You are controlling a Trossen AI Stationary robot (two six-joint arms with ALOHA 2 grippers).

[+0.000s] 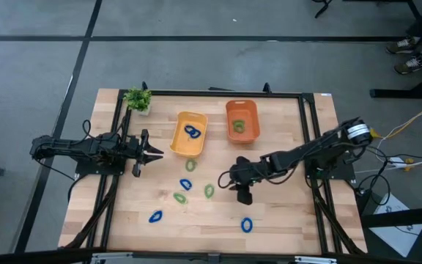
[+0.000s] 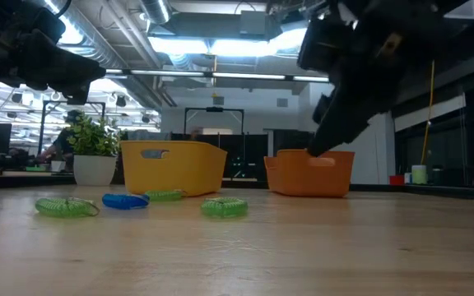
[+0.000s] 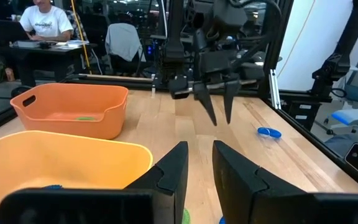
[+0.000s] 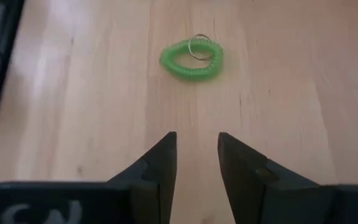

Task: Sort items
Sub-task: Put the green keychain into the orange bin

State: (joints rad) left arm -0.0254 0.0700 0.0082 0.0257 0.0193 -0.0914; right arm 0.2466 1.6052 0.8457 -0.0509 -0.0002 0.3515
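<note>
Several small oval rings lie flat on the wooden table [image 1: 284, 220]: green ones [image 1: 190, 166] [image 1: 180, 197] [image 1: 209, 191] and blue ones [image 1: 185, 183] [image 1: 155, 216] [image 1: 247, 224]. Two blue rings lie in the yellow bin [image 1: 179, 143], one green ring [image 1: 238, 126] in the orange bin [image 1: 253, 117]. My right gripper [image 4: 197, 149] hangs open above the table's middle, tilted down, with a green ring [image 4: 191, 59] ahead of its fingertips and nothing between them. My left gripper [image 1: 152, 152] waits open and level at the left, beside the yellow bin.
A small potted plant [image 1: 138, 99] stands at the far left corner. The two bins sit side by side at the far middle. A dark frame [image 1: 310, 125] runs along the table's edges. Bare wood lies at the near right. A person sits in the room behind.
</note>
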